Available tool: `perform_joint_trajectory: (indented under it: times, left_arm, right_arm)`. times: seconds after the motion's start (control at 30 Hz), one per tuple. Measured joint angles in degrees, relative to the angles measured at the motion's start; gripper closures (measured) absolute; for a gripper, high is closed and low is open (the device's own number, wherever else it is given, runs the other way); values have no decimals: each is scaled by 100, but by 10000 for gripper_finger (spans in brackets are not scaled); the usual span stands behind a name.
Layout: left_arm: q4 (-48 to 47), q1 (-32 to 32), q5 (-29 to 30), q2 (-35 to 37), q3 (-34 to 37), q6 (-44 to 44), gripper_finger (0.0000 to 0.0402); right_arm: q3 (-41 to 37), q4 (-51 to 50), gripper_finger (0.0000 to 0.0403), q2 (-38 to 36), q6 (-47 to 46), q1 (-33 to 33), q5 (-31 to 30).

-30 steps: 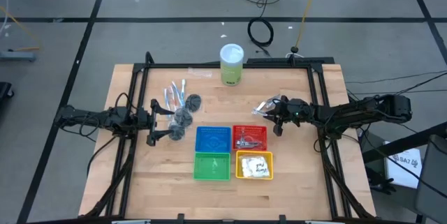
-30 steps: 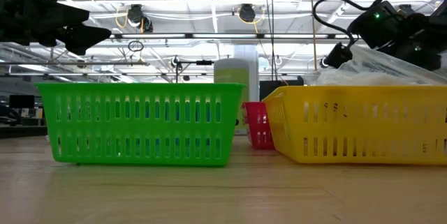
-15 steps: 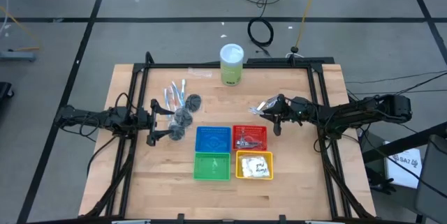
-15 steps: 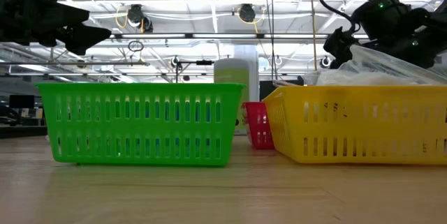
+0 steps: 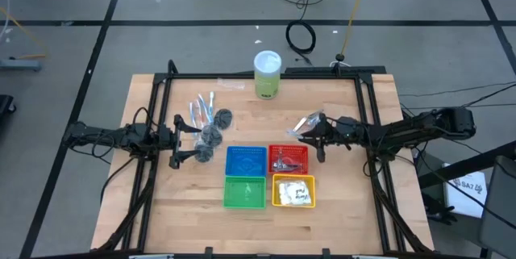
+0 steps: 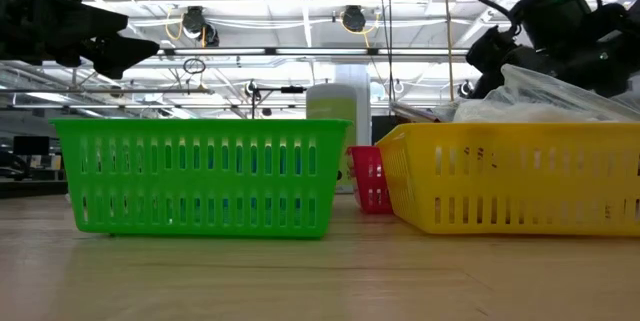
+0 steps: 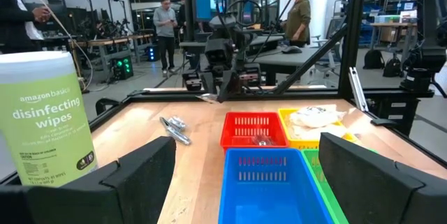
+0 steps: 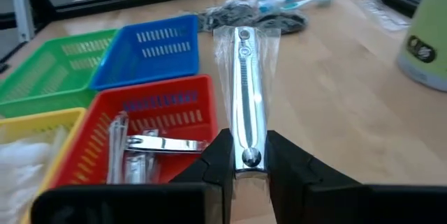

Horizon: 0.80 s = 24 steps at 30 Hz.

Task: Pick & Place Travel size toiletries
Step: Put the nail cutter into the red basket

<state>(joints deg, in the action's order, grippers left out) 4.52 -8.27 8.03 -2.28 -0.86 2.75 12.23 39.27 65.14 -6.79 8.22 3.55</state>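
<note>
My right gripper [image 5: 316, 135] hovers at the table's right, just beyond the far side of the red basket [image 5: 288, 158], shut on a shiny silver toiletry in a clear wrapper [image 8: 241, 70]. That basket holds other silver pieces [image 8: 150, 144]. White sachets [image 5: 295, 190] lie in the yellow basket. More toiletries, dark puffs and wrapped sticks [image 5: 207, 122], lie in a heap on the table at the left. My left gripper [image 5: 189, 139] waits open right beside that heap, level. Another silver piece [image 7: 174, 128] lies on the wood. My right gripper pinches the wrapped silver toiletry by its near end [image 8: 246, 155] between its two fingers [image 8: 218, 160]. The fingers come almost level from the table's right and lie along the piece. It sticks straight out ahead of them, clear of the table.
The blue [image 5: 246, 160], green [image 5: 244, 192], red and yellow [image 5: 293, 190] baskets stand as a square block near mid-table. A tall green wipes cylinder with a white lid [image 5: 267, 75] stands at the far edge, a clear packet [image 5: 231, 84] beside it. People stand beyond the table.
My right gripper has risen a little and swung slightly toward the table's near edge, closer to the red basket, tipping its fingers up toward level. It stays shut on the wrapped silver piece, which has gone along with it.
</note>
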Motion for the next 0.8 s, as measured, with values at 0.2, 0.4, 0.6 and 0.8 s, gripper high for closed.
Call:
perform_joint_trajectory:
  times: [0.2, 0.4, 0.6, 0.8]
  left_arm:
    - [0, 0, -1, 0, 0, -1, 55]
    - [2, 0, 0, -1, -1, 0, 55]
    - [-1, -1, 0, 0, 0, -1, 55]
    - [1, 0, -2, -2, 0, 0, 55]
  right_arm:
    - [0, 0, 353, 0, -151, -363, -33]
    - [0, 92, 353, 1, -287, -780, -36]
    - [0, 291, 353, 2, -304, -1198, -41]
    - [0, 336, 353, 2, -316, -1629, -28]
